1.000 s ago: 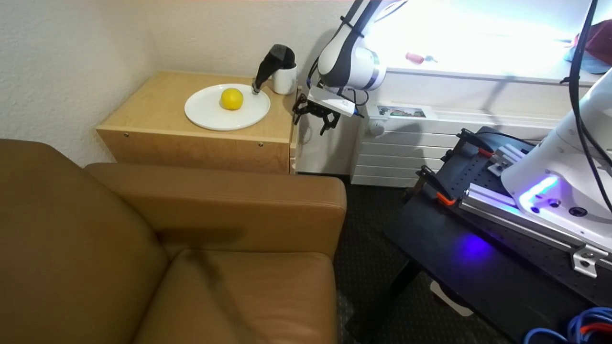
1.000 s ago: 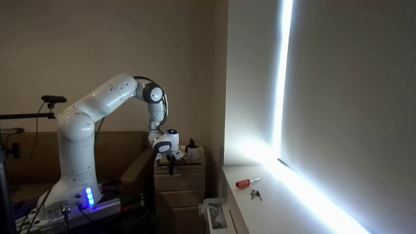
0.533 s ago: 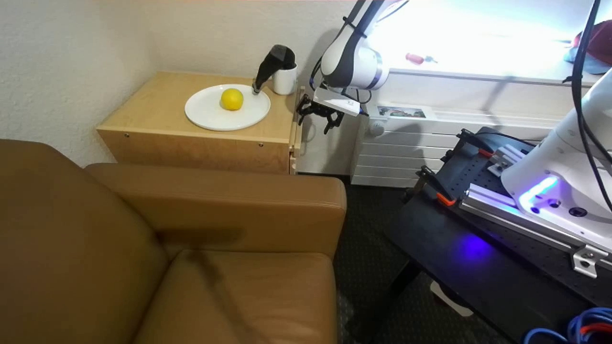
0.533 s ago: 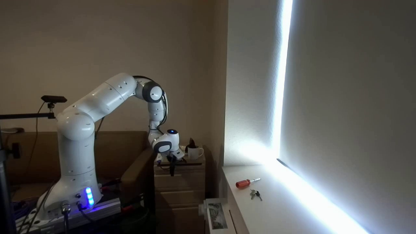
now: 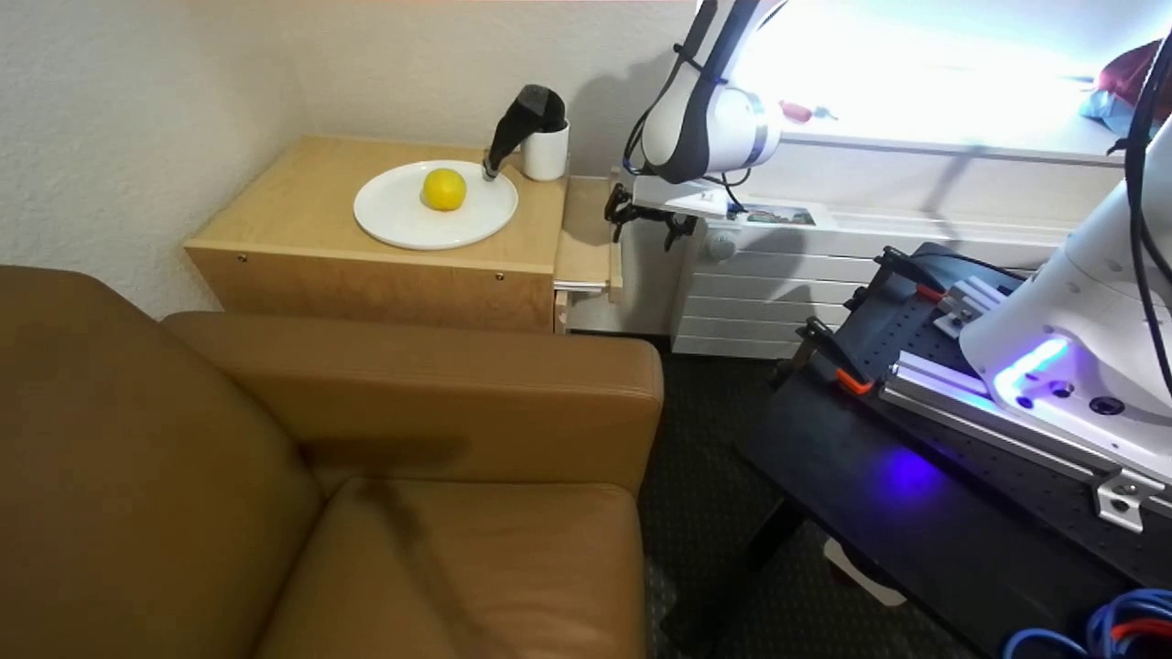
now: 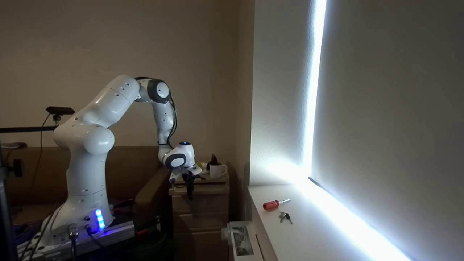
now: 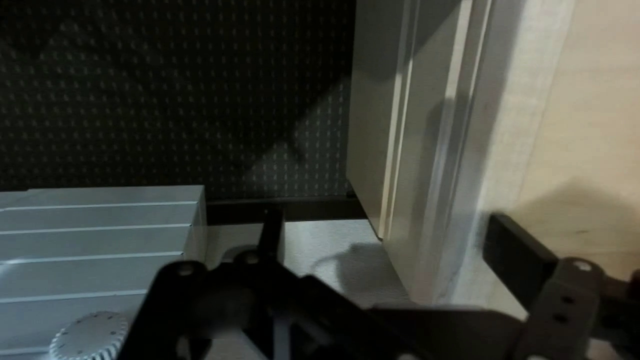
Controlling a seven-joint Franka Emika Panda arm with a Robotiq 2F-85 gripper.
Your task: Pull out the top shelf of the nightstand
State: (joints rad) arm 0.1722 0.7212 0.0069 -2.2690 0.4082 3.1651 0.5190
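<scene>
Tan top shelf (image 5: 583, 227) juts from nightstand (image 5: 366, 284); hand (image 5: 644, 242) spread wide, gripping nothing.

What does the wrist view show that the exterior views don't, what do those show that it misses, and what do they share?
Only the wrist view makes out the ridged rim and small marks of the white knob.

Only the exterior views show the brown sofa, white mug, red-handled screwdriver and keys.

All share the tool, the pulled-out top shelf, the nightstand and the radiator.
</scene>
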